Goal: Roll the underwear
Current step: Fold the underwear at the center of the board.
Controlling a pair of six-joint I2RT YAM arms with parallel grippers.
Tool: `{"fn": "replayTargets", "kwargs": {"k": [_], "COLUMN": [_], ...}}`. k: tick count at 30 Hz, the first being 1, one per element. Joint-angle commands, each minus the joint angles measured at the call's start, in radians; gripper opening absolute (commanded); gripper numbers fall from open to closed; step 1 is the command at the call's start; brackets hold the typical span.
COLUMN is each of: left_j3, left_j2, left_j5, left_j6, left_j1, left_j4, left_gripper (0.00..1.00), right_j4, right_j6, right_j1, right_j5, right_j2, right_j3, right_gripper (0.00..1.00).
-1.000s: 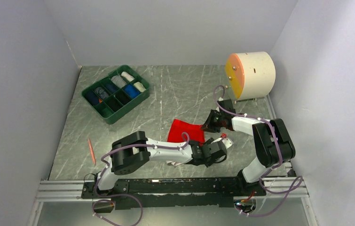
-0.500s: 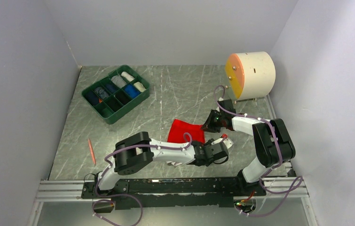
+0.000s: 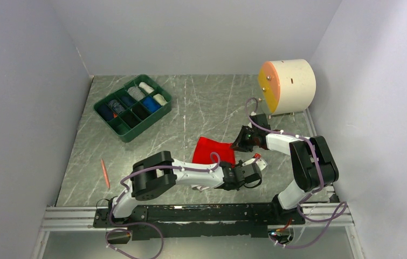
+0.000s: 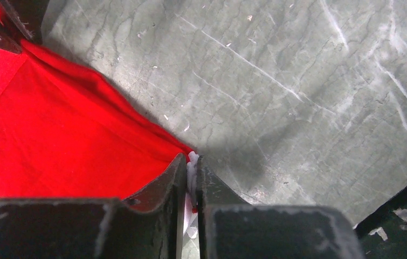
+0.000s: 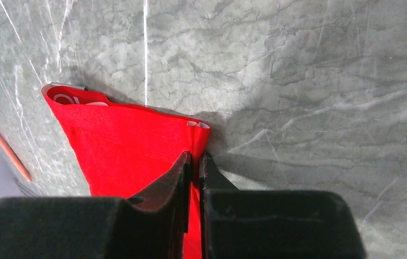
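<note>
On the table (image 3: 201,102), the red briefs (image 3: 212,149) are pinched at two corners, left gripper (image 4: 191,163) and right gripper (image 5: 195,159) each clamped on the hem.

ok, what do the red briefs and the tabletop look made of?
The red briefs: soft matte knit or woven cloth, going by how it folds and creases; fibre unclear. The tabletop: hard grey-green slab with pale marble-like veins and a slight sheen; real stone or printed laminate, cannot tell.
</note>
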State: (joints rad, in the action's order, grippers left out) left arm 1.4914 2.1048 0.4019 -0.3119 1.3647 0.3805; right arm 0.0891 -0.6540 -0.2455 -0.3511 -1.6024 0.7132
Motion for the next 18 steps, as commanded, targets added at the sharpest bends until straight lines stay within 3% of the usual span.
{"fn": "replayTargets", "kwargs": {"k": [1,10,18], "left_j3": [-0.009,-0.071,-0.253], "left_j2": [0.035,-0.078,-0.236], "left_j5": [-0.020,-0.154,-0.316], "left_j6": [-0.012,-0.029,-0.152], "left_j1": [0.004,-0.008,-0.086], "left_j4": [0.019,-0.091,-0.275], "left_gripper": [0.07,0.05,0.05], "right_j4": [0.042,0.092,0.123], "right_j6": [0.030,0.032,0.015], "right_j1": [0.005,0.003,-0.001], "right_j5": [-0.003,0.004,0.015], "right_j2": [0.010,0.073,0.142], "right_j3": [0.023,0.048,0.048], "right_gripper": [0.05,0.02,0.01]}}
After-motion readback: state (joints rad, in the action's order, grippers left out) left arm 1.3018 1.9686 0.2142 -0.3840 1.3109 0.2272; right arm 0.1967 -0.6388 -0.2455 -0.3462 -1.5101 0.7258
